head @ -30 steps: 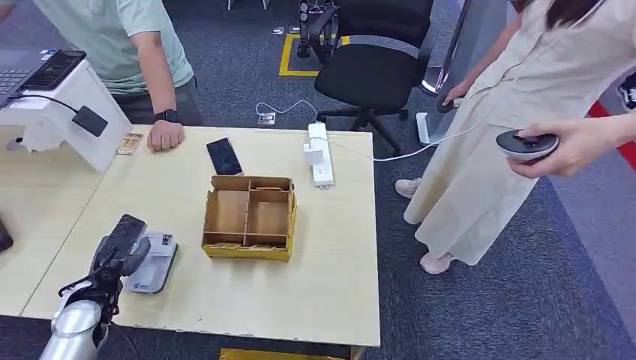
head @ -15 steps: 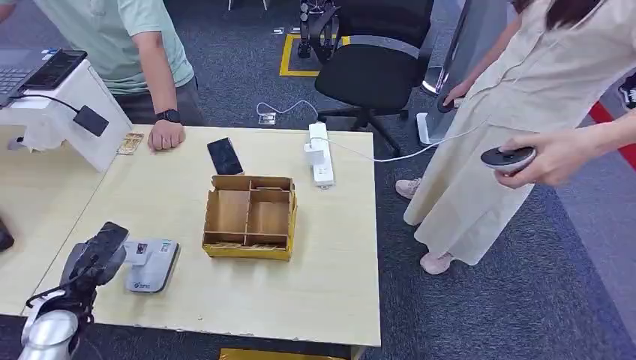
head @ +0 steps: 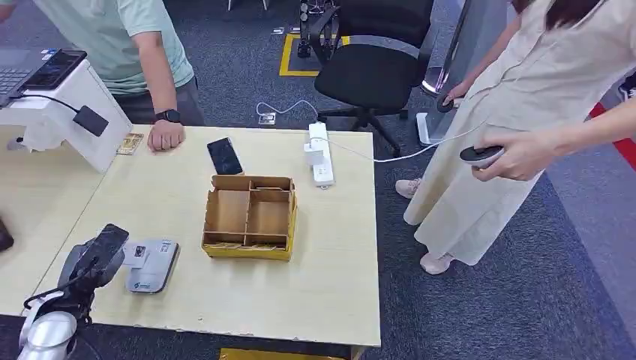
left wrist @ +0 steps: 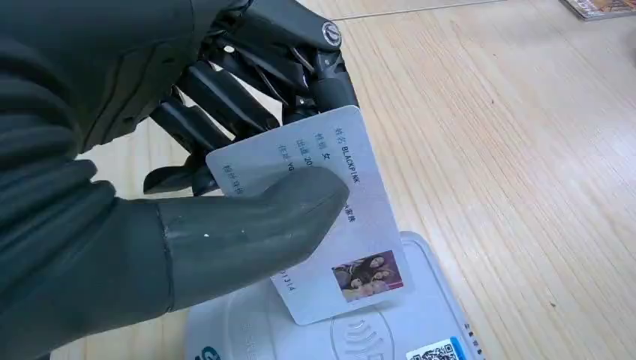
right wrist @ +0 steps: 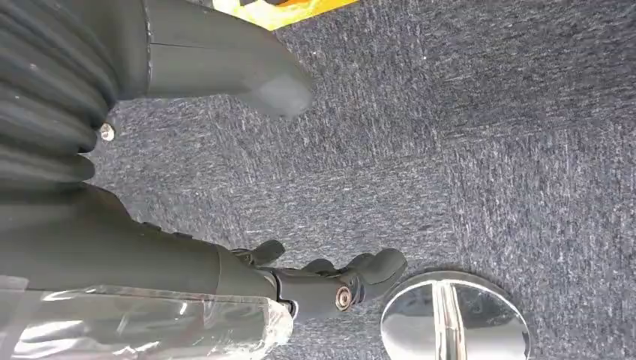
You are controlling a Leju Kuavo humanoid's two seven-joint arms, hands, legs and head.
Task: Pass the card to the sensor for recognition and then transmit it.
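Left hand (left wrist: 187,172) pinches card (left wrist: 341,225) over sensor (head: 152,265), right hand (right wrist: 225,187) hangs empty, fingers apart, above carpet (right wrist: 487,150)

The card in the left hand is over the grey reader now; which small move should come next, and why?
Probably lower the card slightly, flat onto the reader. The left hand pinches it between thumb and fingers, tilted, with its lower edge just above the reader's wave symbol, so contact does not look made yet.
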